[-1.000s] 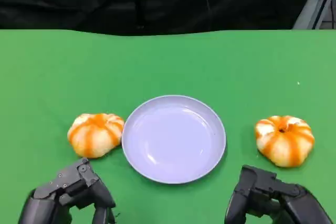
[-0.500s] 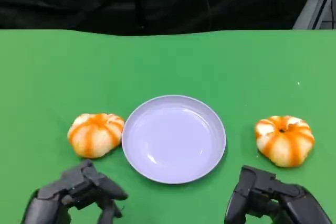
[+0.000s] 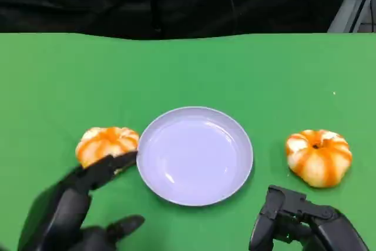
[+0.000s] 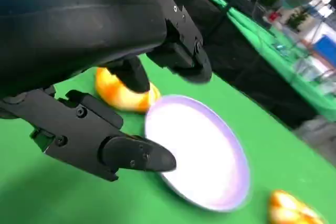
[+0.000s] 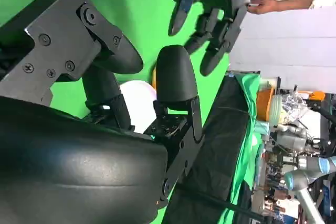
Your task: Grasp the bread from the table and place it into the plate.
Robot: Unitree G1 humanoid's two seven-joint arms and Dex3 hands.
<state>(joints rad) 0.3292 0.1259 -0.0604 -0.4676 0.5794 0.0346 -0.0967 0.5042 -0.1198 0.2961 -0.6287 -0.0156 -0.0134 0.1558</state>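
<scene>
Reaching forward since a moment ago, the left hand (image 3: 70,204) spreads its fingers, empty, over the left bread (image 3: 106,145) beside the lavender plate (image 3: 194,156), which holds nothing. Right bread (image 3: 318,157) lies apart; the right hand (image 3: 299,227) rests empty, fingers apart.

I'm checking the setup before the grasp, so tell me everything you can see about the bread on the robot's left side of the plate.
The left bread is a round, pumpkin-shaped bun, pale cream with orange stripes running down its lobes, glossy like a soft toy or plastic model. It sits upright on the green table, just beside the rim of the lavender plate, whether touching is unclear. The left hand reaches over it with fingers spread, one fingertip covering its near edge; it is not gripped.
</scene>
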